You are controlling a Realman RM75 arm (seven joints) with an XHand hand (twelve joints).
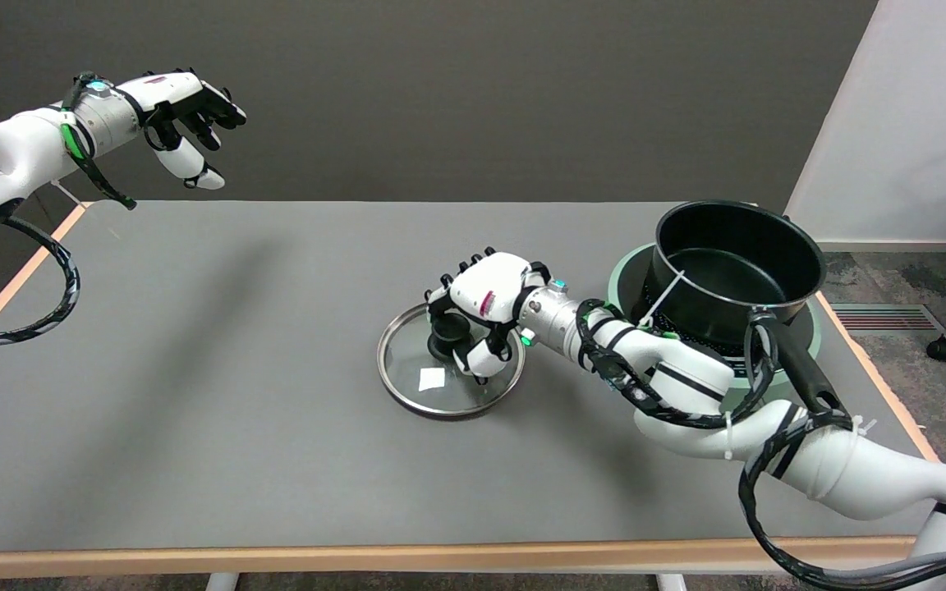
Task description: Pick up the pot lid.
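Nearest to you, the right arm enters from the lower right and extends across the table (194,427) toward its centre. Follow the forearm to the right hand (485,308), which sits directly over the pot lid (440,386).

The pot lid is a glass disc with a metal rim, lying flat on the table near its middle, with a small white label on the glass. Its black knob (447,335) stands at the centre. The fingers (479,361) curl down around this knob from above and from the side, and they appear to touch it. The rim of the lid appears to rest fully on the table, so judge the lid as not yet lifted.

The step in hand is the grasp on the knob. Whether the fingers already clamp it firmly cannot be confirmed from this view, since the palm hides part of the contact.

For the next move, confirm that the fingers enclose the knob on opposing sides, then raise the hand straight up. Keep the lid level: a glass lid held by a small knob is likely to swing or slip if you tilt the wrist.

Beyond the hand, to the right, the black pot (727,279) stands open on a round pale green base (629,283), well apart from the lid.
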